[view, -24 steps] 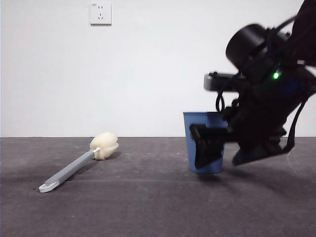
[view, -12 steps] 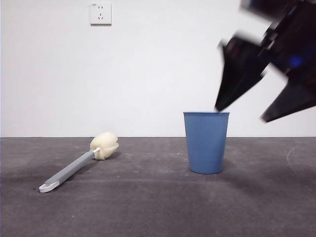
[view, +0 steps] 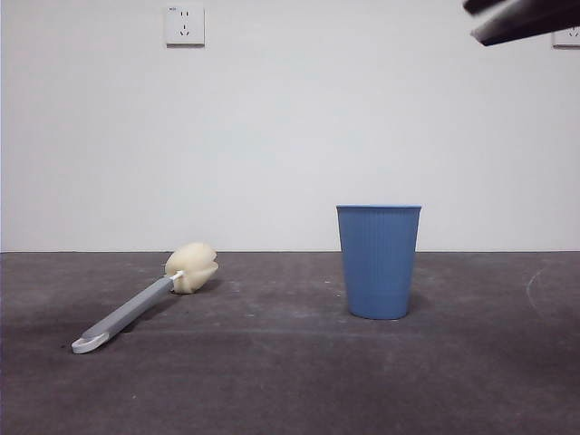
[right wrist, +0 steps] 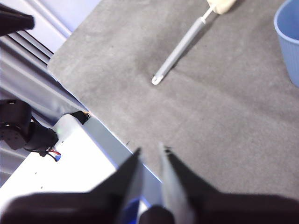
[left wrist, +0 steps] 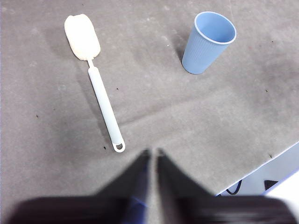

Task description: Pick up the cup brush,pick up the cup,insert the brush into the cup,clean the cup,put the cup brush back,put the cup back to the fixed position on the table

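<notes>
A white wall (view: pixel 290 127) is filling the far side of the scene. A white socket (view: pixel 184 24) is sitting high on it at the left, and part of a second socket (view: pixel 567 37) is showing at the right edge. In the right wrist view, a pale floor (right wrist: pixel 70 154) is lying below, with dark gear and a red-and-blue wire (right wrist: pixel 28 133) resting on it.

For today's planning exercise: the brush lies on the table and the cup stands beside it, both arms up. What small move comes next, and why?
Probably none beyond parking the arms. The brush lies flat on the table, the cup stands upright apart from it, and neither the left gripper nor the right gripper holds anything. The task looks done.
</notes>
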Tool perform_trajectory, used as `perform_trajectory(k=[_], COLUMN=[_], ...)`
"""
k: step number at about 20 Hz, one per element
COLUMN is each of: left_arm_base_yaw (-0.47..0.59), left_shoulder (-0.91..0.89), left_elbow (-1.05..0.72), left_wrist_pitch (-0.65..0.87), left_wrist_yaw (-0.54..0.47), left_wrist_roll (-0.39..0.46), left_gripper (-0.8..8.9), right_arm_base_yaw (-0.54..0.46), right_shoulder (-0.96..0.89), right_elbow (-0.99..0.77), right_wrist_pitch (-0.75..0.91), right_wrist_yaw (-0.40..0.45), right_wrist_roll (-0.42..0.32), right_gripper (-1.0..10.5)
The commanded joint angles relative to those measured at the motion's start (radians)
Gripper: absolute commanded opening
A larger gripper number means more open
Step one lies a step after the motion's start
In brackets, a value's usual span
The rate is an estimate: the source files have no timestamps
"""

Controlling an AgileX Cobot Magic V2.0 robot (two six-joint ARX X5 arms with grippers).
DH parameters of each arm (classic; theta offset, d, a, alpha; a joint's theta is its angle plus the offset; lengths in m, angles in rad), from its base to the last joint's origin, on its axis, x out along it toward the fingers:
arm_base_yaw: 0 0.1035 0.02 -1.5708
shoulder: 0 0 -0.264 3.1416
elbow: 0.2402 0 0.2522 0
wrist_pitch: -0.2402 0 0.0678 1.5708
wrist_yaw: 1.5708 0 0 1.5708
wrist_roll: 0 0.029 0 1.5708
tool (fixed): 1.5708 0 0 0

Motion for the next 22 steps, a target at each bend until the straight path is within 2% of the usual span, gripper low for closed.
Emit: perform_trajectory(k=[1, 17, 18, 20, 22], left_arm_base_yaw=[-0.001, -0.001, 0.002, 0.025, 0.075], left_shoulder=[-0.001, 0.000, -0.002, -0.030, -0.072], left_elbow=[-0.005, -0.005, -0.005, -0.005, -0.016], left_wrist_pitch=[0.002, -0.001, -0.002, 0.013, 0.149], left_wrist_yaw=[0.000, -0.006, -0.010, -0.086, -0.141], left_wrist_roll=[0.013, 0.012, 0.024, 0.124, 0.154], left_gripper=[-0.05, -0.04, -0.04, -0.02, -0.02], right_arm_base_yaw=[0.001, 0.001, 0.001, 0.001, 0.001], right_shoulder=[0.000, 0.000, 0.000, 0.000, 0.000], right_elbow=[0.004, 0.004, 0.004, 0.004, 0.004], right_wrist_pitch=[0.000, -0.004, -0.003, -0.004, -0.004], right_wrist_yaw=[-0.001, 0.000, 0.000, 0.000, 0.000], right_wrist_roll=[0.013, 0.023, 0.023, 0.023, 0.023], right_gripper=[-0.1, 0.0, 0.0, 0.0, 0.0])
